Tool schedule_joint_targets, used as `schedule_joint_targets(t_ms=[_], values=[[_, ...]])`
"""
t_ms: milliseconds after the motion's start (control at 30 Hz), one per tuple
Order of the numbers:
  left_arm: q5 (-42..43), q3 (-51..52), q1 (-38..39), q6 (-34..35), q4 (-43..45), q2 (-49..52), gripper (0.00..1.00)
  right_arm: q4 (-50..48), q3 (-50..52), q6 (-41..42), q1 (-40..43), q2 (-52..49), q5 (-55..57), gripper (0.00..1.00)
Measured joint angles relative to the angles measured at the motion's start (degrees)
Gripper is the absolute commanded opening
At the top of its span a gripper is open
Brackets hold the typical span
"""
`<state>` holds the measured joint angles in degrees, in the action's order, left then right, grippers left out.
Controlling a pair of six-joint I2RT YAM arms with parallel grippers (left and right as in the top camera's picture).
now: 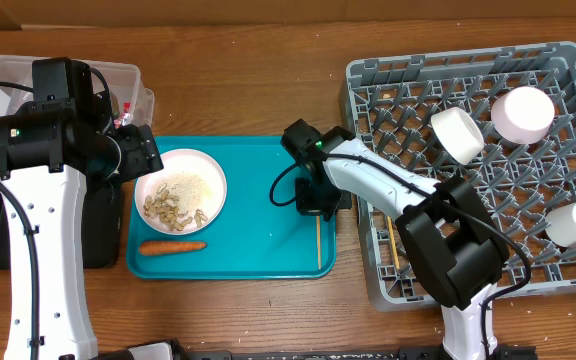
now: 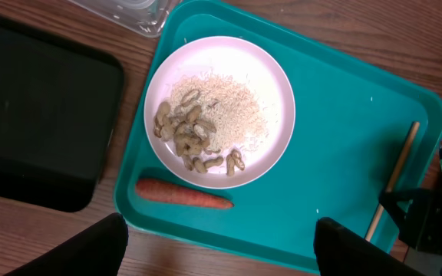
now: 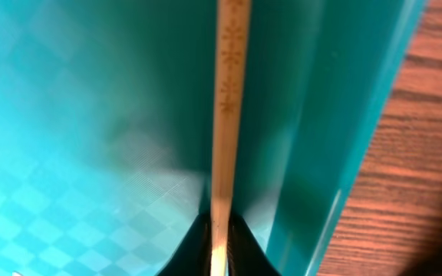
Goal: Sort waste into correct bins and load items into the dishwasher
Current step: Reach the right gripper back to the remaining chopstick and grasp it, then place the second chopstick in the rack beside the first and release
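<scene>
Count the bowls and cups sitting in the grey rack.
3. A white bowl near the rack's top middle, a pale pink bowl just right of it, a white cup at the right edge. The right arm covers part of the rack, so more could be hidden.

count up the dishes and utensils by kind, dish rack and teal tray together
white round plate: 1
bowls: 2 (white bowl, pale pink bowl)
white cup: 1
thin wooden chopsticks: 2, one on the teal plastic tray, one in the grey plastic dish rack
total: 6
</scene>
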<state>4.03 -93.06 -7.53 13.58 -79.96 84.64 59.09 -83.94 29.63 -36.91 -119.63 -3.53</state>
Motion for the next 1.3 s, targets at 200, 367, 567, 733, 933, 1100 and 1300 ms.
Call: schedule_joint_targets(t_ms=[200,367,567,733,933,1100,1300], values=[[0.0,0.0,0.0,0.0,-0.1,0.0,0.80,2.7,-0.9,0.1,0.0,0.1,0.0,0.04],[0.0,0.0,0.0,0.0,-0.2,0.0,0.80,10.5,-6.2,-2.6,0.1,0.5,0.4,0.04],[0.0,0.0,0.0,0.0,-0.2,0.0,0.80,19.2,-16.6,-8.5,1.5,8.2,5.4,0.04],[0.0,0.0,0.0,0.0,-0.2,0.0,0.80,24.9,-20.2,-13.9,7.5,17.5,9.8,0.04],[0.0,0.0,0.0,0.0,-0.2,0.0,0.80,25.5,-16.1,-18.8,15.3,18.2,10.9,0.04],[0.0,0.0,0.0,0.0,-0.2,0.0,0.80,20.5,-6.4,-21.2,16.2,17.3,9.5,0.04],[0.0,0.0,0.0,0.0,-0.3,0.0,0.80,14.9,2.1,-22.7,16.2,16.9,7.0,0.04]])
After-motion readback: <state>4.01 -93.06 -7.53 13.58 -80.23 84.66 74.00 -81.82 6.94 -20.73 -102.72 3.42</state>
